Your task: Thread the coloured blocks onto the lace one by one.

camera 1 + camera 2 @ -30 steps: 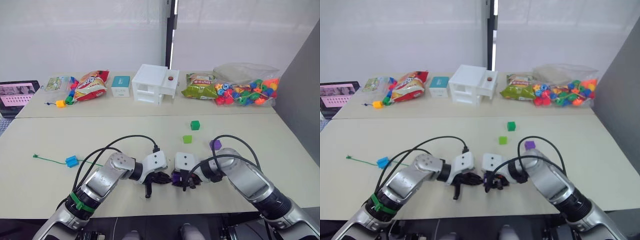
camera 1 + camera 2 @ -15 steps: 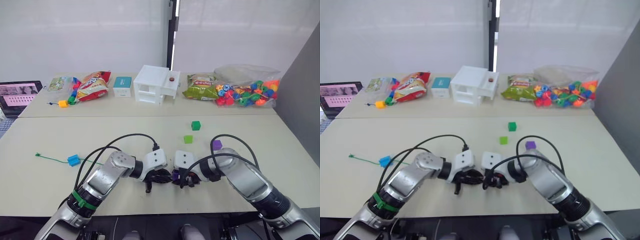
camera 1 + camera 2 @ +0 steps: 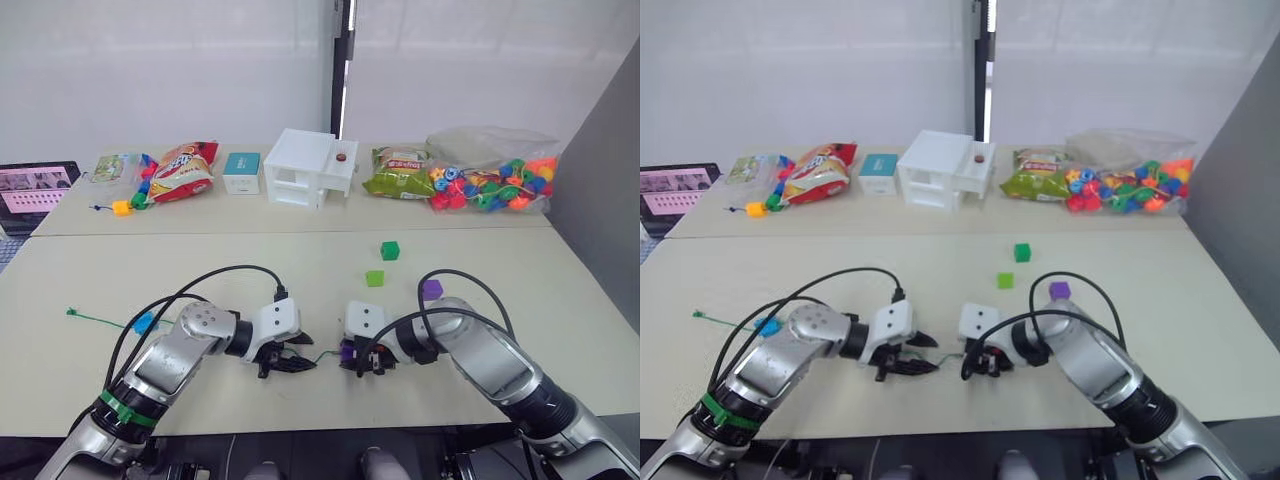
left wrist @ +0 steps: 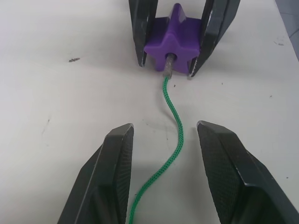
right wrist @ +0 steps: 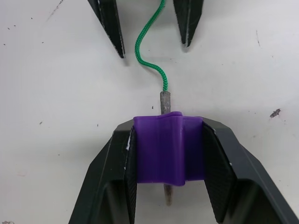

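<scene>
The right gripper (image 5: 169, 154) clamps a purple block (image 5: 168, 148); the left gripper (image 4: 163, 154) is released. The lace (image 4: 175, 135) looks limp, so grab its stiff tip (image 5: 165, 101).

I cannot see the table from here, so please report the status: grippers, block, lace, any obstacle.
Right gripper shut on purple block. Lace tip through block, poking out both sides. Left gripper open, astride the lace, not gripping it. Nothing in the way.

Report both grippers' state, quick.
Left gripper: open, lace lying between its fingers.
Right gripper: shut on purple block.
</scene>
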